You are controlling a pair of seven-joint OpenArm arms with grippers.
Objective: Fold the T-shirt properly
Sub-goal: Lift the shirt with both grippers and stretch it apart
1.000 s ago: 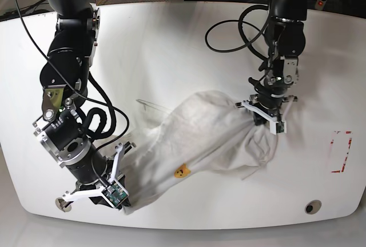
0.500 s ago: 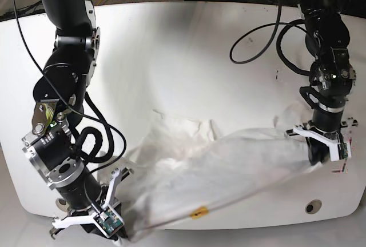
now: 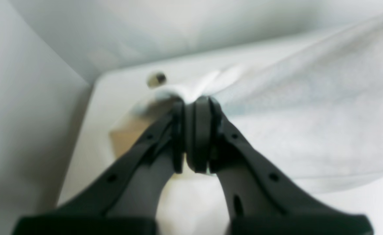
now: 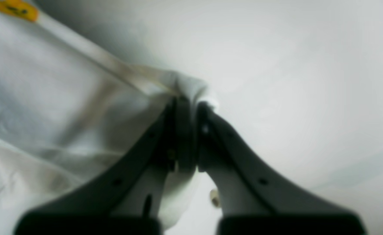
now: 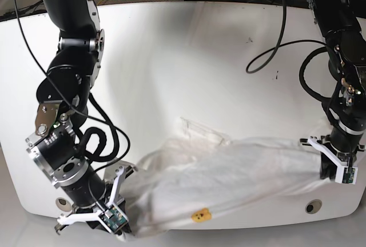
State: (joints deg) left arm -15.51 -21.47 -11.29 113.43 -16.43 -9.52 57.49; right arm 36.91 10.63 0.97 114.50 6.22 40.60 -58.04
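Along the lower edge of the base view the T-shirt (image 5: 229,172) is stretched lengthwise across the near side of the white table (image 5: 189,58), its bear face (image 5: 201,215) at the bottom centre. The right gripper (image 5: 117,230), lower left, is pinched tight on one end of the cloth; the left gripper (image 5: 336,172), lower right, is clamped on the other. The shirt's long axis runs straight between the two jaws, the right arm nearer. Farther up, the tabletop shows only cables.
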